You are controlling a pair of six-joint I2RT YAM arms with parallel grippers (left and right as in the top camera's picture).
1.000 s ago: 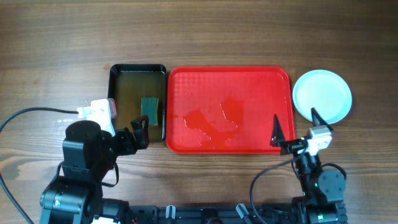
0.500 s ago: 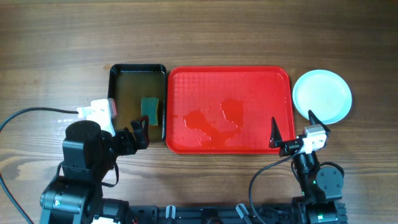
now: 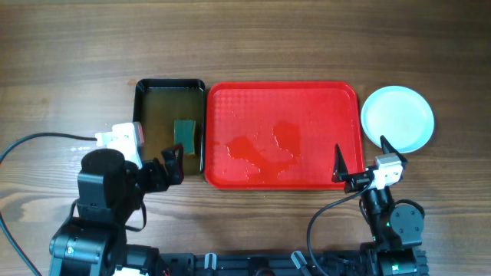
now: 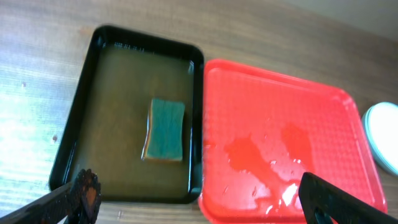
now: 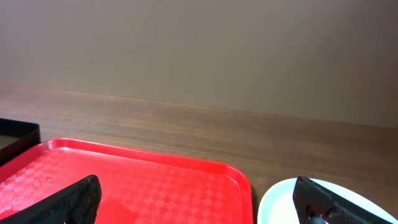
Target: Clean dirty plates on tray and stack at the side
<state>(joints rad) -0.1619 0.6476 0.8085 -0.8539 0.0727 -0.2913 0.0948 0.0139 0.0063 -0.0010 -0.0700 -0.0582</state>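
Note:
The red tray (image 3: 282,100) lies in the middle of the table with wet patches and no plates on it; it also shows in the left wrist view (image 4: 273,106) and the right wrist view (image 5: 155,180). A stack of pale mint-white plates (image 3: 397,117) sits on the wood just right of the tray; its rim shows in the right wrist view (image 5: 280,202) and the left wrist view (image 4: 382,134). My left gripper (image 3: 167,169) is open and empty by the black basin's near edge. My right gripper (image 3: 360,157) is open and empty, near the tray's front right corner.
A black basin (image 3: 169,126) of brownish water stands left of the tray, with a green sponge (image 3: 185,135) lying in it; the sponge also shows in the left wrist view (image 4: 165,129). Bare wood surrounds the tray.
My right gripper has barely moved over the last second. The left arm, tray and plates have not moved.

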